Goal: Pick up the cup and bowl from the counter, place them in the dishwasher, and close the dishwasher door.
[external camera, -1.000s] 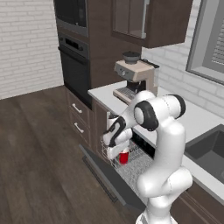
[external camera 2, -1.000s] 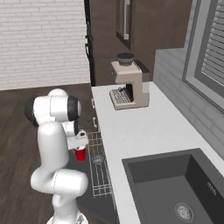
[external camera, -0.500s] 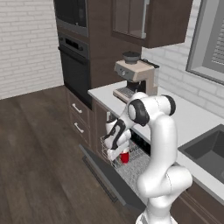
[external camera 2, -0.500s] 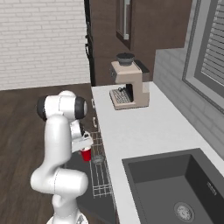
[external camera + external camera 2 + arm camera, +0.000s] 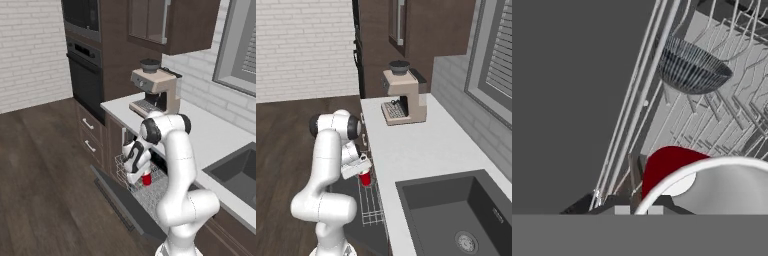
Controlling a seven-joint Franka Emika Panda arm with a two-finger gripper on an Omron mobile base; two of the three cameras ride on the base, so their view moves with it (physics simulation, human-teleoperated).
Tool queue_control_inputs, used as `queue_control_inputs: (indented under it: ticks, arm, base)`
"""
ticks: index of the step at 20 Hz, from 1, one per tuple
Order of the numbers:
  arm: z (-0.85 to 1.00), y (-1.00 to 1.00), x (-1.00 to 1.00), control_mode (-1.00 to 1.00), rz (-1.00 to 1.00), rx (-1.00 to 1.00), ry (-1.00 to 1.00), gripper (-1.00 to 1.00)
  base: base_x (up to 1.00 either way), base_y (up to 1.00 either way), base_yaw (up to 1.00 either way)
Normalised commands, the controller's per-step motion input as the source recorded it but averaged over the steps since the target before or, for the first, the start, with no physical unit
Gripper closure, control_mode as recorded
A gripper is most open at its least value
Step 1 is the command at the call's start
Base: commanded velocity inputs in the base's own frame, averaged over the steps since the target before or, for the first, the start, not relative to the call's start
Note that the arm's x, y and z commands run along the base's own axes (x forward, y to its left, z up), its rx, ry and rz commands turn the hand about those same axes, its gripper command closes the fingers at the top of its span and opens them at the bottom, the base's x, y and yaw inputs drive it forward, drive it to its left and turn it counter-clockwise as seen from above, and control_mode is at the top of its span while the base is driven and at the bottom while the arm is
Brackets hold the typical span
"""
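Cup (image 5: 146, 178): small, red w/ white inside, upright over the dishwasher's wire rack (image 5: 150, 192), gripped at its rim by the closed hand (image 5: 138, 175). In hand view its rim and red wall sit close at bottom. Bowl (image 5: 692, 66): shallow, round, grey w/ fine ribbed look, lying tilted among the rack tines, apart from cup. Dishwasher door (image 5: 122, 205): dark flat panel, dropped open below the rack. Desk (image 5: 406, 145): light grey-white slab w/ dark sink.
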Motion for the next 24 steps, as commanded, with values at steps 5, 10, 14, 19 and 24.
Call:
queue_control_inputs:
  ticks: [5,10,14,19,24]
  arm:
    - [-0.8,-0.04,0.41,-1.0,0.0,-0.14,-0.01,1.0]
    - [-0.7,-0.06,0.29,-1.0,0.0,-0.1,-0.01,1.0]
    - [-0.53,-0.11,0.07,-1.0,0.0,-0.06,0.0,1.0]
    - [-0.93,0.55,-0.14,-1.0,0.1,-0.16,0.0,-1.0]
    - [-0.72,0.73,-0.18,-1.0,0.08,-0.15,-0.04,-1.0]
  base:
    - [0.0,0.0,0.0]
    - [0.0,0.0,0.0]
    - [0.0,0.0,0.0]
    - [0.0,0.0,0.0]
    - [0.0,0.0,0.0]
